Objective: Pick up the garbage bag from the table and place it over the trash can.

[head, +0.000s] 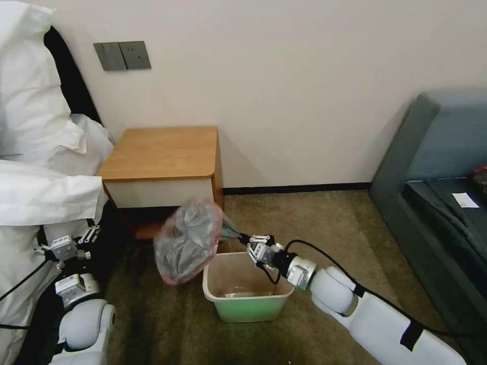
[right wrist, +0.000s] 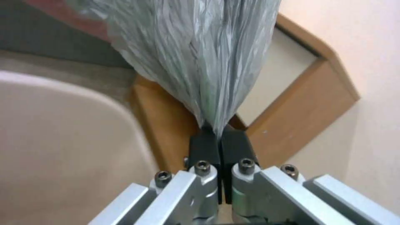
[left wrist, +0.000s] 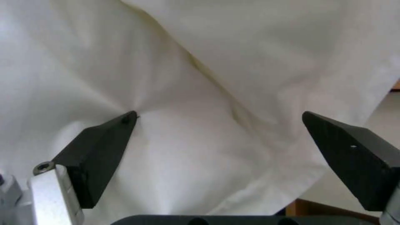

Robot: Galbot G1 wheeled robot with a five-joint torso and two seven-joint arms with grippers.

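Note:
The crinkly grey garbage bag (head: 187, 241) with a pinkish-red edge hangs in the air just left of and above the trash can (head: 247, 306), a cream-rimmed bin with a green lower part on the carpet. My right gripper (head: 244, 238) is shut on one gathered corner of the bag, above the bin's back rim. In the right wrist view the garbage bag (right wrist: 196, 59) fans out from the shut gripper (right wrist: 219, 132), with the trash can's rim (right wrist: 83, 97) beside it. The wooden table (head: 162, 152) stands behind, its top bare. My left gripper (head: 68, 238) is parked open against white bedding (left wrist: 200, 78).
A bed with white bedding (head: 40, 152) fills the left side, next to the nightstand. A grey-blue sofa (head: 441, 172) stands at the right. Open carpet (head: 314, 218) lies between the bin and the wall.

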